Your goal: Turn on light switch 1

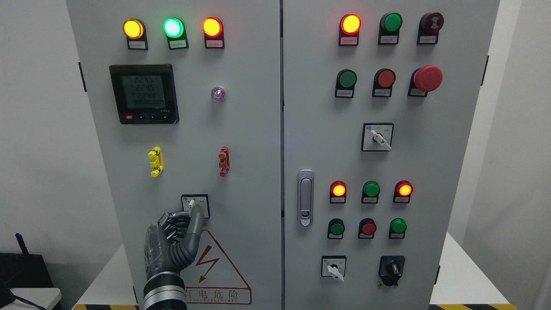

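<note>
The left hand [172, 241] has its fingers [196, 215] pinched on the knob of the switch [196, 206], low on the left door, and a loose, off-centre pinch may slip off before the knob turns.

Bright, even, sharp view; soft glare haloing the lit lamps [350, 23].

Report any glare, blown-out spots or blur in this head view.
Head view: even lighting and sharp focus; the lit green lamp is blown nearly white at its centre; the meter screen is dim and hard to read; the left hand is not blurred.
</note>
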Robot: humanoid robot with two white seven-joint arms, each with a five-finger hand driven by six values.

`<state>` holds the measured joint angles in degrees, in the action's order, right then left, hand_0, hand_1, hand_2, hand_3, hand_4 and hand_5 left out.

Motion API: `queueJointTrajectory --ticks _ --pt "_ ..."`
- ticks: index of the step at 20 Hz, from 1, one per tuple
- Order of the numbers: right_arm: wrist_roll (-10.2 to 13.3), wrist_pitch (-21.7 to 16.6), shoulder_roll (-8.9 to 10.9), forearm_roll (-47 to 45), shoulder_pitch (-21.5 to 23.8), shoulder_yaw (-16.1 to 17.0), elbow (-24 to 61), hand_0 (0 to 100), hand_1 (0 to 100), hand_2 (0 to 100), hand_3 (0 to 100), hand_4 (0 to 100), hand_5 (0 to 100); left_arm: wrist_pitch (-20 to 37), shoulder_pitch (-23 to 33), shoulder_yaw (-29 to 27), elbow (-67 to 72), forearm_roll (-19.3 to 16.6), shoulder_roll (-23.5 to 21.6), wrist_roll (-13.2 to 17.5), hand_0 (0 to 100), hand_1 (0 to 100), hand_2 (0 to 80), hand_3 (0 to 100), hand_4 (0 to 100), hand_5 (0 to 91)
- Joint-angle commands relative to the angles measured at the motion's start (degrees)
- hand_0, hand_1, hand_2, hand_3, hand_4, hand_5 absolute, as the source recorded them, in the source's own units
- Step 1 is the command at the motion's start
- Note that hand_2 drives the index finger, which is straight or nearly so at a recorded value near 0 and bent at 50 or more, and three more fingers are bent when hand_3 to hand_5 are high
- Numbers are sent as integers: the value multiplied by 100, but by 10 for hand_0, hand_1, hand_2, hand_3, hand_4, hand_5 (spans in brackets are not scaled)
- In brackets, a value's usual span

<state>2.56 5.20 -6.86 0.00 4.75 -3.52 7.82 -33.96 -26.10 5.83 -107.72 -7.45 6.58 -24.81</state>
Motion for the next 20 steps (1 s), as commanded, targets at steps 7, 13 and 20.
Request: queueJointTrajectory --ticks 7,13,20 --pt "-1 -1 0 -97 0 0 0 120 389 0 0 0 0 -6 -27 6 -3 -2 -7 2 300 468 521 698 805 749" --pt "-1 -1 0 -105 0 0 0 120 389 0 0 0 0 -6 -62 15 -3 -143 -7 20 300 465 521 698 807 759" --pt "-1 -1 0 -105 0 0 0 120 389 0 0 0 0 -6 -53 6 -3 -143 1 20 299 465 522 701 812 769"
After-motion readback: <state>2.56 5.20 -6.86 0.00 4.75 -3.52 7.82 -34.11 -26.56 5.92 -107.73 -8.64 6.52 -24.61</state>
